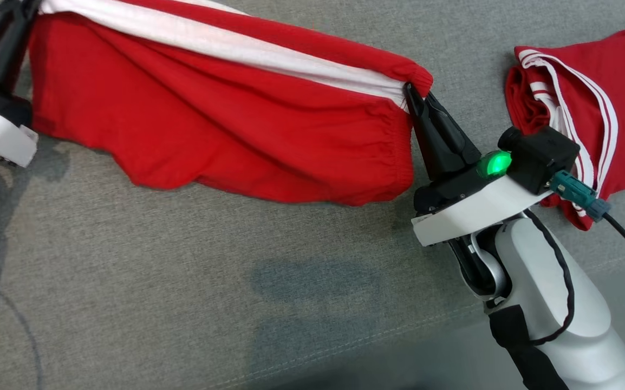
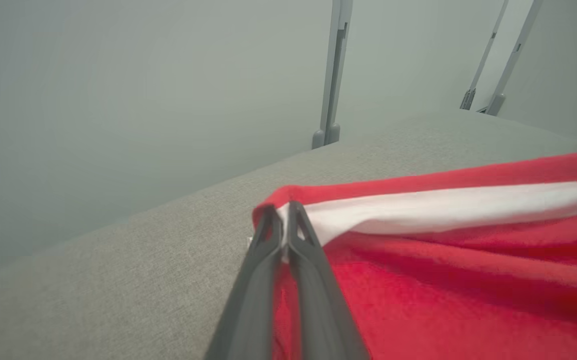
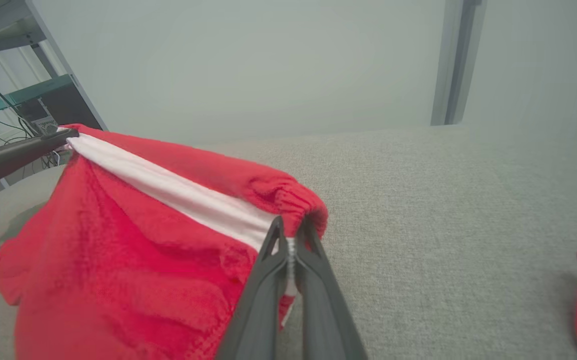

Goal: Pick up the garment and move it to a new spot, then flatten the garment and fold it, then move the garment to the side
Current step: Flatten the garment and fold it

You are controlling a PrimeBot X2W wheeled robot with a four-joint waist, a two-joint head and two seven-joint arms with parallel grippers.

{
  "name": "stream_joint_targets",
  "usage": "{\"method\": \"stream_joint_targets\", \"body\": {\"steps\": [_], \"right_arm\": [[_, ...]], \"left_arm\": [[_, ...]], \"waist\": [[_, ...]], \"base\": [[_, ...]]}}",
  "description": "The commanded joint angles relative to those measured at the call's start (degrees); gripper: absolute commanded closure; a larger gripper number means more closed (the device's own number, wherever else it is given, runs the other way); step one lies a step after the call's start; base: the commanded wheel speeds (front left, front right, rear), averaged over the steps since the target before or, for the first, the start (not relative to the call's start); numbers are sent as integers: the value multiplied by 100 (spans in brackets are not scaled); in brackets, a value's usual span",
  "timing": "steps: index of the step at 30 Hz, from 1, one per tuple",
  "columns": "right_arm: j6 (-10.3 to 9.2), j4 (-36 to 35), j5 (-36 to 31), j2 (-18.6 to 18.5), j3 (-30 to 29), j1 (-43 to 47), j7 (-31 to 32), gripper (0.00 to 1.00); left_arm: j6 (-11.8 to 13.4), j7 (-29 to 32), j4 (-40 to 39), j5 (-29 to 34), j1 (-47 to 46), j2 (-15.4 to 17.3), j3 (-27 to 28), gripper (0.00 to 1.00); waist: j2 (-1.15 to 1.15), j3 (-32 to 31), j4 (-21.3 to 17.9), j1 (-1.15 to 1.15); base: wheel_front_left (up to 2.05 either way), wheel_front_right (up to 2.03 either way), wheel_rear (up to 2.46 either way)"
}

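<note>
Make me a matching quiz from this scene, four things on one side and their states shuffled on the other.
1 red shorts
2 red jersey
3 left claw
4 green light

A glowing
B shut on the shorts' corner
C stretched out, held at both ends
D lying folded on the grey cushion

Pairs: 1-C, 2-D, 3-B, 4-A

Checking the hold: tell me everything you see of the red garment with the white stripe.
The red soft-knit garment with a white stripe hangs stretched between the left end effector, shut on one end, and the right end effector, shut on the gathered elastic end. Its striped top edge is taut; the rest sags in folds toward the grey fabric surface.
</note>
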Motion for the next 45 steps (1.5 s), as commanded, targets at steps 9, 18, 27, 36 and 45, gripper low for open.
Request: {"method": "stream_joint_targets", "body": {"steps": [9, 18, 27, 36, 45], "right_arm": [[0, -608, 311, 46, 325, 105, -75, 100], [0, -865, 519, 47, 546, 139, -75, 100], [0, -885, 586, 47, 637, 102, -75, 1], [0, -881, 392, 47, 474, 196, -75, 0], [0, -528, -43, 47, -100, 617, -75, 0]], "left_arm": [[4, 105, 110, 99, -626, 497, 67, 100], [4, 117, 75, 21, -716, 596, -9, 100], [4, 94, -6, -62, -724, 626, -139, 0], [4, 20, -64, -185, -598, 536, -261, 0], [196, -28, 180, -21, -86, 91, 199, 0]], "waist": [[0, 331, -368, 0], [0, 522, -414, 0], [0, 630, -381, 0], [0, 443, -264, 0], [0, -173, -15, 0]], "base": [[0, 0, 0], [0, 0, 0], [0, 0, 0], [0, 0, 0], [0, 0, 0]]}}
